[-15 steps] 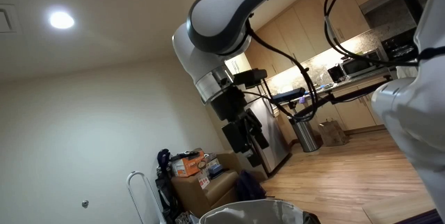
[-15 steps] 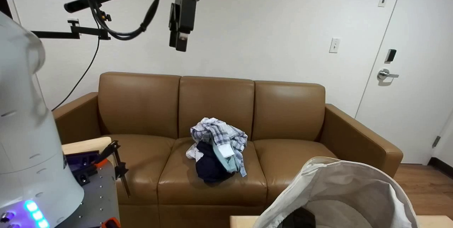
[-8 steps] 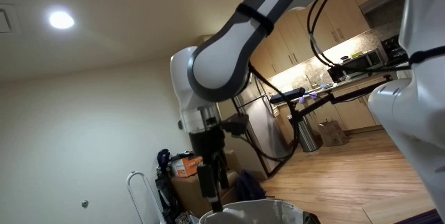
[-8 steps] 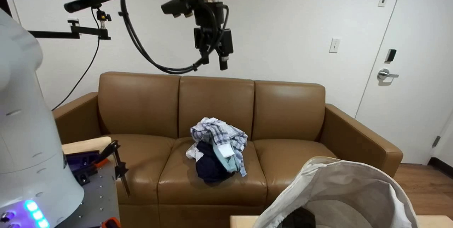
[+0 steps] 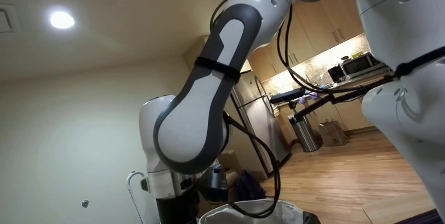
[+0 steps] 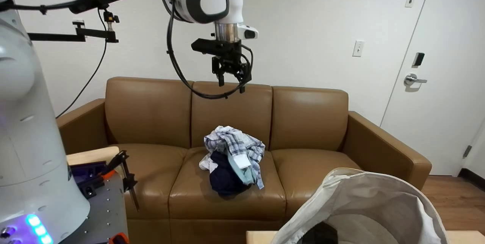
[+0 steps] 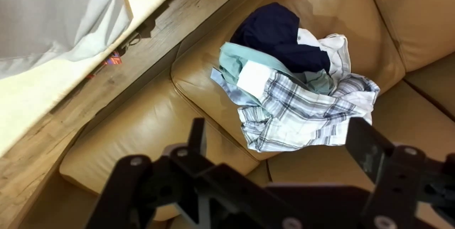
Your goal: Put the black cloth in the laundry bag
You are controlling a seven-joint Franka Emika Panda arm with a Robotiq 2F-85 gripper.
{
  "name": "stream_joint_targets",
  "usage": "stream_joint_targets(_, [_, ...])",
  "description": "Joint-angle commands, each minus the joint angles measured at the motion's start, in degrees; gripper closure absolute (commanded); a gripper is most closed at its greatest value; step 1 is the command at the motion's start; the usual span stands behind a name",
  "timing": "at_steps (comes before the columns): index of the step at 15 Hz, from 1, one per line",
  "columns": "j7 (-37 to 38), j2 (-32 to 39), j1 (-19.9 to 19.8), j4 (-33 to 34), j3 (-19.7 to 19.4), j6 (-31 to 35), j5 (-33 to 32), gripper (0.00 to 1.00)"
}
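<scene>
- One gripper [image 7: 276,129], mine: I am holding it above the sofa [image 6: 146,172], its jaws standing wide apart.
- One dark cloth [image 7: 270,33]: it is lying on the middle seat cushion [image 6: 227,208] — in a pile of clothes [image 6: 232,138], toward the front edge.
- One plaid garment [image 7: 302,118]: it is lying in the same pile, nearer the backrest [image 6: 242,111].
- One laundry bag [image 6: 375,194]: it is standing on a pale surface [image 7: 32,94], near the edge facing the sofa.
</scene>
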Motion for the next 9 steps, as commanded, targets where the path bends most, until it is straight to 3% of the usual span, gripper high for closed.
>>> stream_joint_targets(1, [-0.5, 0.0, -1.7, 0.3, 1.5, -0.2, 0.4, 0.0])
stream_joint_targets(2, [-0.7, -0.1, -1.7, 0.3, 1.5, -0.2, 0.5, 0.0])
stream_joint_targets(4, [-12.7, 6.0, 1.0, 5.6, -2.1, 1.3, 2.9, 0.0])
stream_joint_targets(6, [-19.8, 13.6, 2.1, 13.3, -3.3, -1.0, 4.6, 0.0])
stream_joint_targets(7, [-23.8, 16.0, -0.7, 16.1, -0.7, -1.9, 5.8, 0.0])
stream_joint_targets(9, [-29.6, 22.4, -2.5, 23.0, 2.0, -4.2, 7.2, 0.0])
